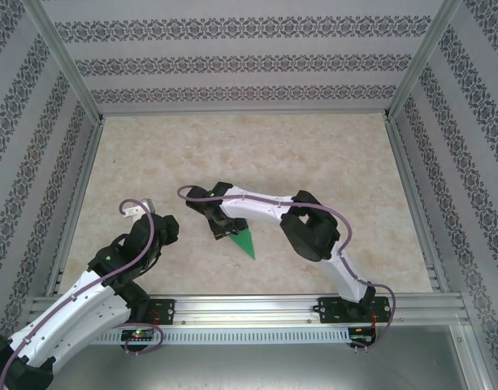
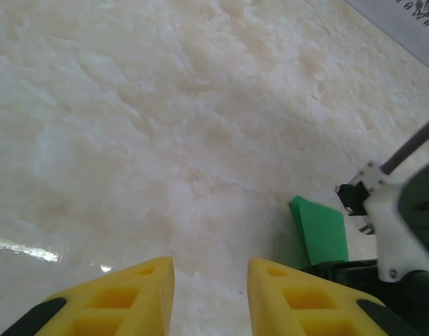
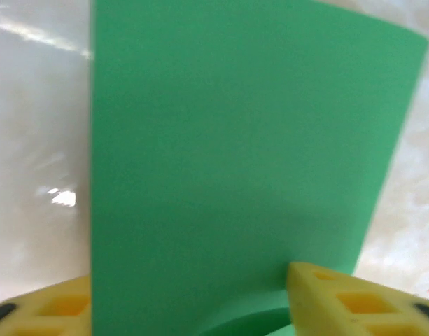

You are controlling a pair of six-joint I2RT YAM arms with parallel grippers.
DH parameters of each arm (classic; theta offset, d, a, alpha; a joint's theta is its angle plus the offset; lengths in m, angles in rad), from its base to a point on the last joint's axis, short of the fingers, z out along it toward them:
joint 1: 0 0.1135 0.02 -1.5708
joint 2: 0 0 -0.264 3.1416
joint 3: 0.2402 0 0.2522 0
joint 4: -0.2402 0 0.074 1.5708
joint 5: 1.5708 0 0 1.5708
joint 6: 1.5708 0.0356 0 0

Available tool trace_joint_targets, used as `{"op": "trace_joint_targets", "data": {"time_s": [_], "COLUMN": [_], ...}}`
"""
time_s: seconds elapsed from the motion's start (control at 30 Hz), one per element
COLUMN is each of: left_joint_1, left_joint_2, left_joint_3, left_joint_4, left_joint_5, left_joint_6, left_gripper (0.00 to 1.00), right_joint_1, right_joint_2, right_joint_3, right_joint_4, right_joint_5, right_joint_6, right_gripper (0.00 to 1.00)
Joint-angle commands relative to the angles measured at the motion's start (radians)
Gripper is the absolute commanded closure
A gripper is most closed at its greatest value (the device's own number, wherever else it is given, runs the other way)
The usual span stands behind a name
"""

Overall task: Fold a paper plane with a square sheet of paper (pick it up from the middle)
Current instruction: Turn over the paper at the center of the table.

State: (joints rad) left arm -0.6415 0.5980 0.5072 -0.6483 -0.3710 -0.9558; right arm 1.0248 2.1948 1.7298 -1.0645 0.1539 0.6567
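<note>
From above, the paper (image 1: 245,243) lay on the table (image 1: 313,154) near the middle front. It was folded to a point that aimed at the near edge, and its far end sat under the right claw (image 1: 226,229). The left claw (image 1: 169,226) sat apart to the left.

At the left wrist, the left claw (image 2: 211,294) stood partly open over bare table, holding nothing. The paper (image 2: 319,229) lay off to its right.

At the right wrist, the right claw (image 3: 190,287) gaped wide. The paper (image 3: 228,140) ran between the fingers without being pinched.

The step looked like a release. To do it well, the right claw needed to rise straight up, so no finger snagged an edge and sprang the creases. The left claw was best kept clear.
</note>
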Motion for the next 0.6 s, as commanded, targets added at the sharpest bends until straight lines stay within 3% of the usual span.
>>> {"op": "trace_joint_targets", "data": {"time_s": [0.0, 0.03, 0.07, 0.2, 0.4, 0.57], "left_joint_1": [0.016, 0.016, 0.016, 0.016, 0.017, 0.016], "left_joint_2": [0.014, 0.027, 0.039, 0.105, 0.279, 0.480], "left_joint_3": [-0.030, -0.030, -0.030, -0.020, -0.021, 0.032], "left_joint_4": [0.028, 0.042, 0.055, 0.110, 0.277, 0.369], "left_joint_5": [0.051, 0.073, 0.091, 0.178, 0.383, 0.527], "left_joint_6": [-0.003, -0.003, 0.000, 0.037, 0.051, 0.061], "left_gripper": [0.65, 0.64, 0.64, 0.62, 0.58, 0.58], "right_joint_1": [-0.018, -0.027, -0.037, -0.123, -0.291, -0.330], "right_joint_2": [-0.210, -0.285, -0.337, -0.532, -0.685, -0.690], "right_joint_3": [-0.130, -0.203, -0.264, -0.516, -0.822, -0.881], "right_joint_4": [0.198, 0.279, 0.349, 0.578, 0.809, 0.838], "right_joint_5": [-0.163, -0.203, -0.235, -0.389, -0.606, -0.681], "right_joint_6": [-0.001, 0.009, 0.018, 0.055, 0.080, 0.039], "right_gripper": [0.31, 0.24, 0.23, 0.27, 0.69, 0.97]}}
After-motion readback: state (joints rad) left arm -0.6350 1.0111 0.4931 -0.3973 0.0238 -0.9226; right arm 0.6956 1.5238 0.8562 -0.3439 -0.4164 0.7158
